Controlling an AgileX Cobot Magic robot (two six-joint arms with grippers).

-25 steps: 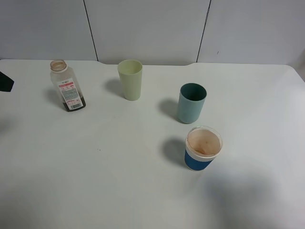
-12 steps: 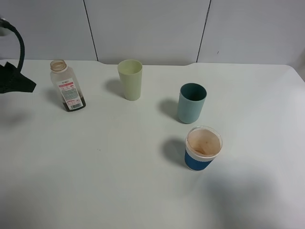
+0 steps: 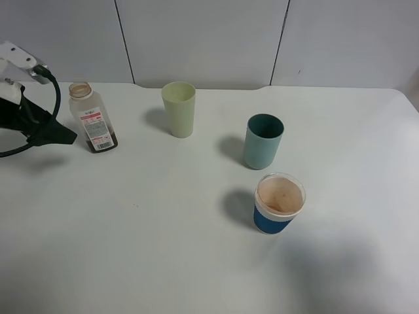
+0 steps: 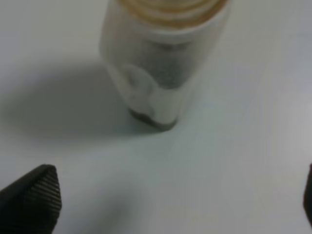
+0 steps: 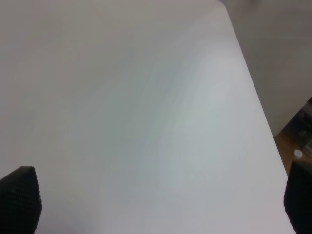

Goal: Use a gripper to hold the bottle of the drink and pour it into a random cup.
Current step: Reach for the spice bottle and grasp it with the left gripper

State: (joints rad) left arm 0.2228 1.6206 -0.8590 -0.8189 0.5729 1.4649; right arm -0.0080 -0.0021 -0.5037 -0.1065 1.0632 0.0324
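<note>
Found left gripper point(image 3: 62, 136) just beside bottle point(image 3: 91, 119) near back-left corner of table point(image 3: 163, 248), jaws wide apart, empty. Advance level, straddle label, close gently; keep upright till over pale cup point(image 3: 179, 109).

Table point(image 3: 163, 235) — bottle point(image 3: 91, 121), pale cup point(image 3: 179, 110), teal cup point(image 3: 263, 142), sleeved cup point(image 3: 279, 204).

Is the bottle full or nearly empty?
Nearly empty. The bottle stands upright, with dark drink only at its bottom; the rest looks clear.
</note>
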